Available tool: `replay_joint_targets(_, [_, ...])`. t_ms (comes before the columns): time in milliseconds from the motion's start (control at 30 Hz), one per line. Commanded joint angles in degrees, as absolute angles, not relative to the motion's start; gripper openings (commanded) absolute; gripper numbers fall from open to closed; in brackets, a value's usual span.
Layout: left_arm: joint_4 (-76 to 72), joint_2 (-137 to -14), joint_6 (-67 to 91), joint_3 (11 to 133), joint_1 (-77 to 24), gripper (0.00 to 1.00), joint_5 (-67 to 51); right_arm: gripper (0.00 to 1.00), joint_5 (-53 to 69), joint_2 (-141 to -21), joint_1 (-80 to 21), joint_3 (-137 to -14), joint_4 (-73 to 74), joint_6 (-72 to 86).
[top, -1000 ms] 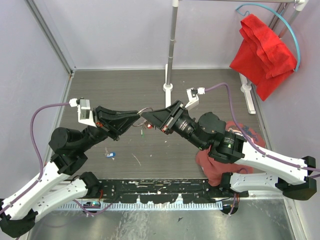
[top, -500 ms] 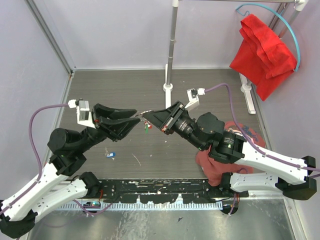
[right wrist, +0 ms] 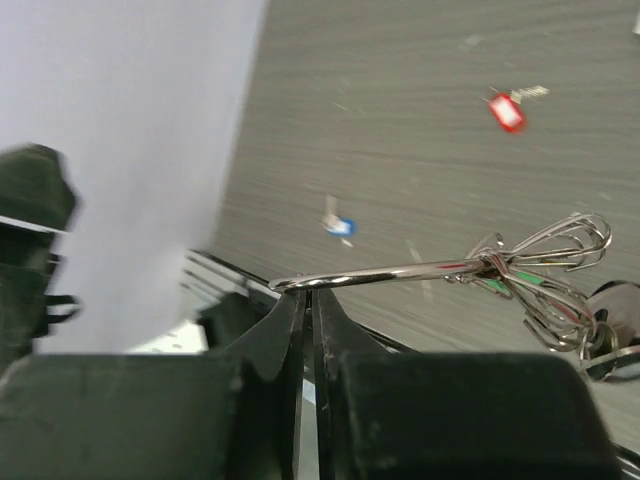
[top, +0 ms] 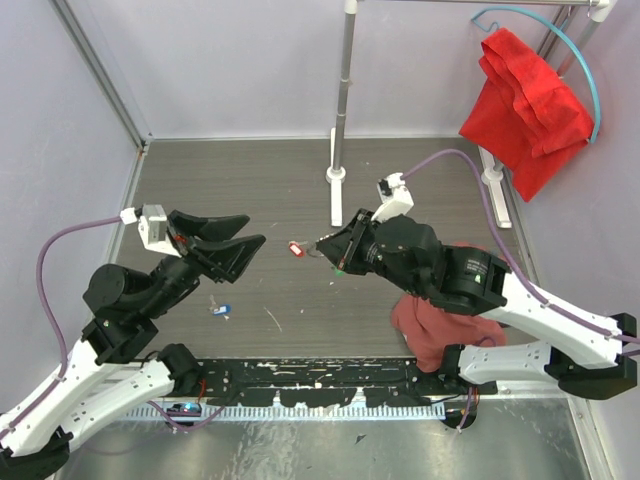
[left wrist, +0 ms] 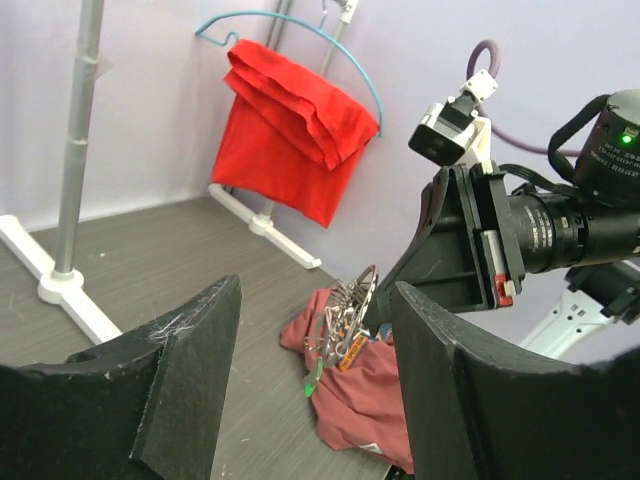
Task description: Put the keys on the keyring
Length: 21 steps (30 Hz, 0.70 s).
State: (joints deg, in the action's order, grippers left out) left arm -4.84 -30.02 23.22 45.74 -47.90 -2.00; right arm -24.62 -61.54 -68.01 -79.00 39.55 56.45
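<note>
My right gripper is shut on the keyring, a thin silver wire loop held above the table. Several keys hang bunched on its far end, one with a green tag. The same keyring shows in the left wrist view, ahead of my left gripper. That gripper is open and holds nothing. A red key lies on the table between the two grippers. A blue key lies nearer the front edge.
A crumpled dark-red cloth lies under the right arm. A white pole stand rises behind the grippers. A bright red cloth on a blue hanger hangs at the back right. Walls close in the left and back sides.
My left gripper has opened and drawn back to the left, away from the keyring. The red key still lies on the table. The right gripper turned with the ring.
</note>
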Motion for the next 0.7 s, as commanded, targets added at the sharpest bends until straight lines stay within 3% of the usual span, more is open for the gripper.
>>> replay_joint_targets(0, [-1.8, -30.4, 22.5, 46.8, -48.1, 0.68, 0.8, 0.01, -20.5, -66.6, -66.9, -84.9, 56.3, 50.3])
replay_joint_targets(500, [0.3, -31.1, 22.4, 47.1, -48.1, 0.64, 1.0, 0.0, -20.5, -72.3, -65.8, -89.2, 71.8, 44.2])
replay_joint_targets(667, [-0.1, -31.7, 21.8, 47.2, -48.0, 0.63, -0.2, 0.01, -21.9, -68.5, -65.9, -89.2, 66.1, 39.1])
